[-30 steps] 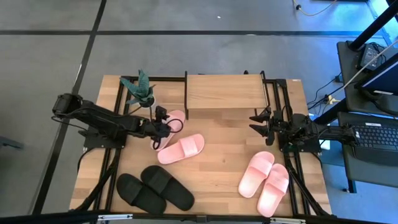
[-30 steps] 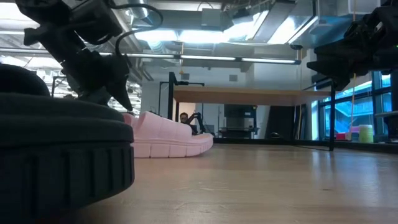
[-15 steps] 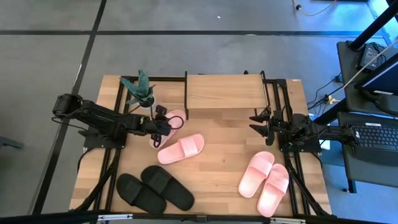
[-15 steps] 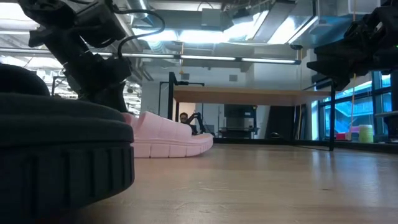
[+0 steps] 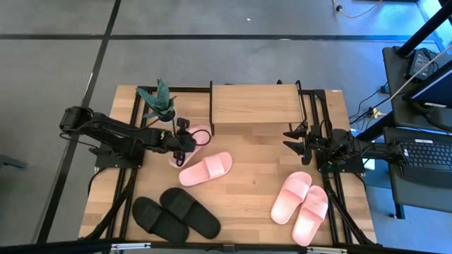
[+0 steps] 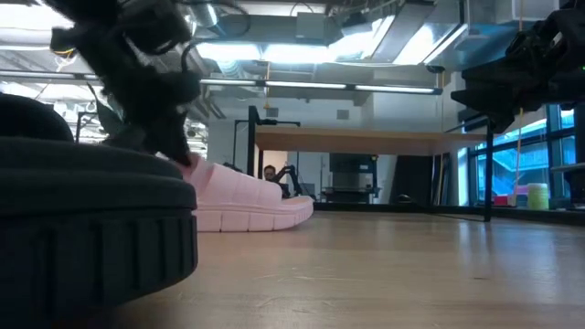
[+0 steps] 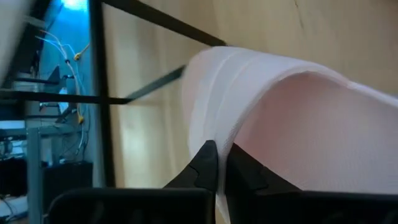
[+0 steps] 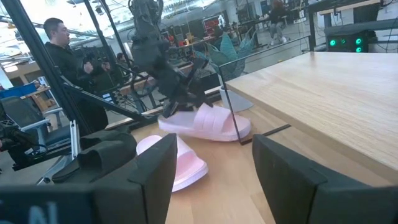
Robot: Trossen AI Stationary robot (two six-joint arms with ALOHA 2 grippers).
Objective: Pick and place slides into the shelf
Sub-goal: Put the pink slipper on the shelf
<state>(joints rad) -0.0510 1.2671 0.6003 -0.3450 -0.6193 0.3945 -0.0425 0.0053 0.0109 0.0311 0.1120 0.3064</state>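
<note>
A pale pink slide (image 5: 200,132) lies in front of the shelf (image 5: 256,104), near its left post. My left gripper (image 5: 186,142) is shut on this slide's strap (image 7: 267,99). The slide's mate (image 5: 205,169) lies sole down just nearer on the table. A black pair (image 5: 176,213) sits at the near left and a second pink pair (image 5: 300,203) at the near right. My right gripper (image 5: 292,140) waits open at the table's right side, holding nothing. My left gripper pinches the edge of the pink slide's strap (image 7: 208,134) between its two fingertips (image 7: 202,163), one finger under the strap and one outside it. The fingers slant down from the table's left. The slide's sole (image 8: 211,132) seems to be on the table.
A potted plant (image 5: 159,102) stands just behind the left gripper at the far left. The shelf's left black frame post stands beside the held slide. A person (image 8: 62,56) stands in the room beyond the table. Bare wood lies in the table's middle (image 5: 254,176).
My left gripper has shut on the pink slide's strap and risen slightly, rolling a little. The right arm has kept still.
</note>
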